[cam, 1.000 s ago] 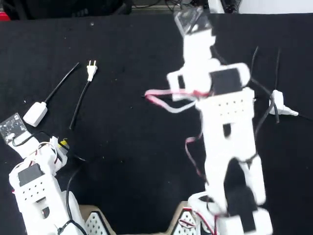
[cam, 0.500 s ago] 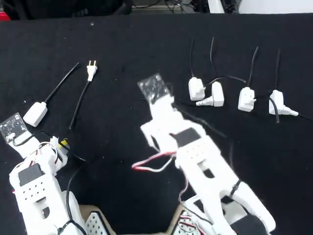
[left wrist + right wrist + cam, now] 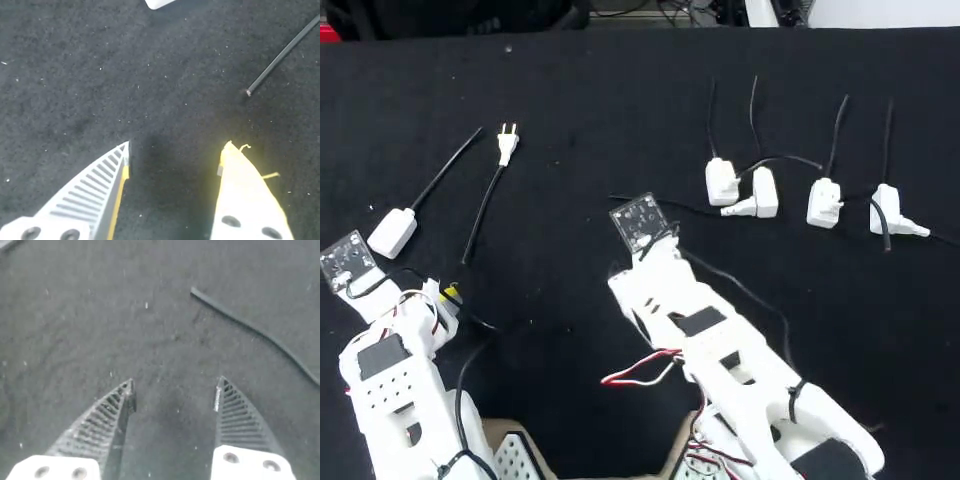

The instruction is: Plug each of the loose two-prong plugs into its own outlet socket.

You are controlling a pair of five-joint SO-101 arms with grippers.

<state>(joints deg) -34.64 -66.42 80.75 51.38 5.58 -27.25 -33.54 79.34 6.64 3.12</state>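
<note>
The right arm [image 3: 720,350], stretched a second ago over the row of white sockets [image 3: 823,203] at 2 o'clock, has drawn back to the middle of the counter [image 3: 580,90], uncovering that row. Its right fingers [image 3: 107,420] are spread and hold nothing, near a black cable [image 3: 250,330]. The left fingers [image 3: 245,185], likewise released, have stayed at 8 o'clock. The loose two-prong plug [image 3: 507,143] lies unmoved at 10 o'clock, apart from the single socket [image 3: 392,230] at 9 o'clock.

So the black surface [image 3: 580,100] has a loose white plug [image 3: 506,143] with a black cord lying at the far left, and a white socket block [image 3: 392,232] near it. Over on the right there's a row of four white sockets [image 3: 763,192], each trailing a thin cord.
</note>
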